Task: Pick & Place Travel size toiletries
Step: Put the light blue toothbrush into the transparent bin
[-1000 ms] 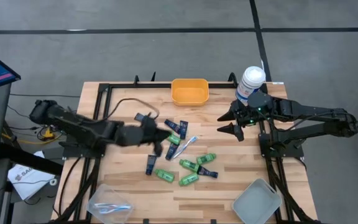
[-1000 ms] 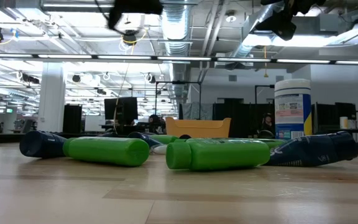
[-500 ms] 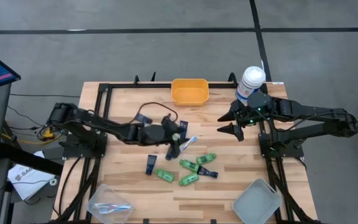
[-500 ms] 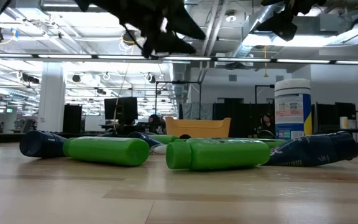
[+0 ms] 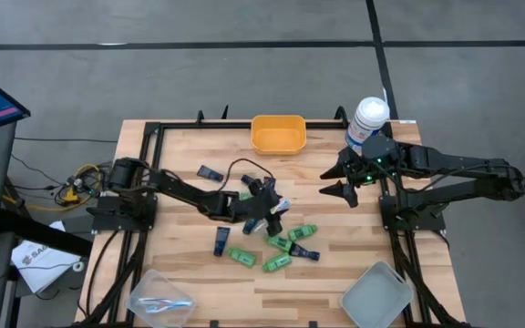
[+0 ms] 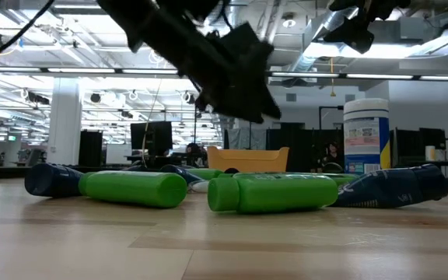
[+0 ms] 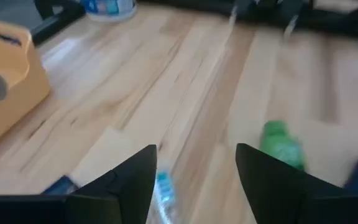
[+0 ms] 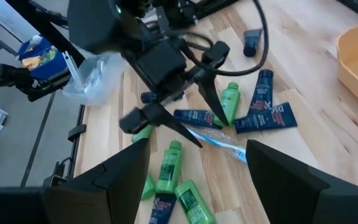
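- Your travel size toiletries sit in a loose scatter just below the centre of the high view: glossy green bottles (image 5: 276,262), flat navy tubes (image 5: 221,240) with squared crimped ends, and one slim pale-blue toothbrush (image 5: 279,207) lying diagonally.
- One more navy tube (image 5: 210,172) lies apart, up and left of the scatter.
- Your left gripper (image 5: 272,215) now hangs over the upper edge of that scatter, right above the toothbrush; a second ago it sat further left, near the middle-left of the table.
- Its fingers were pinched together a second ago; they now stand parted with nothing between them, as the right wrist view shows (image 8: 188,115).
- In the left wrist view the two dark fingers frame the toothbrush (image 7: 164,191), with a green bottle (image 7: 281,144) just off to the side.
- Nothing in the scatter looks shifted from the earlier frames.
- Your right gripper (image 5: 344,179) waits right of centre, about mid-height, in the high view, jaws spread and empty, unchanged from before.
- Behind it stands the tall white canister (image 5: 368,120) with a blue label, a smooth cylinder.
- A rounded yellow plastic bin (image 5: 278,133) sits at the top centre edge of the table.
- A clear plastic tray (image 5: 158,298) occupies the lower left corner and a grey tray (image 5: 376,296) the lower right.
- The tabletop (image 5: 180,210) is pale, planked wood with a matte grain.
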`<state>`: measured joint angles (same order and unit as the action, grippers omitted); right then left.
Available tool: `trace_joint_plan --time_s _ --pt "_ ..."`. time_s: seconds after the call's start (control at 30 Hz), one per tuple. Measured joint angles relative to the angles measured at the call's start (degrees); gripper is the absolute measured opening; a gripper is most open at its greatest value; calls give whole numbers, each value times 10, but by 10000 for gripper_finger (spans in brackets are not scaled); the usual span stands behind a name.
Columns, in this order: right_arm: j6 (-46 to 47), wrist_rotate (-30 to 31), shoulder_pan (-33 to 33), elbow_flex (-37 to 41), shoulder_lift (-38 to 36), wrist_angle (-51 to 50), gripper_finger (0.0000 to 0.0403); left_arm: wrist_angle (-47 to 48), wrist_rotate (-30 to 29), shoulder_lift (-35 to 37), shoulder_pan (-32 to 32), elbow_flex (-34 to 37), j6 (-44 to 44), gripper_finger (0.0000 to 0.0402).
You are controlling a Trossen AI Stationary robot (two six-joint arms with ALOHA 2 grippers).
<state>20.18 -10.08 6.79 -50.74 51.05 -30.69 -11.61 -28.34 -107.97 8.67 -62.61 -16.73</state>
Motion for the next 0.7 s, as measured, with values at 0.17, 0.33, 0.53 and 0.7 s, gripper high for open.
trace_joint_plan --time_s 0.17,0.33,0.53,0.7 --pt "0 0 0 0 0 -4 258 7 -36 -43 2 -17 0 214" --pt "-1 -1 0 0 0 -6 258 4 -31 -70 1 -24 -2 214" --pt "-2 -2 -1 0 0 -6 258 69 -28 -91 1 -24 -58 214" --pt "-2 -2 -4 0 0 -4 258 84 5 -94 -1 -24 -80 214"
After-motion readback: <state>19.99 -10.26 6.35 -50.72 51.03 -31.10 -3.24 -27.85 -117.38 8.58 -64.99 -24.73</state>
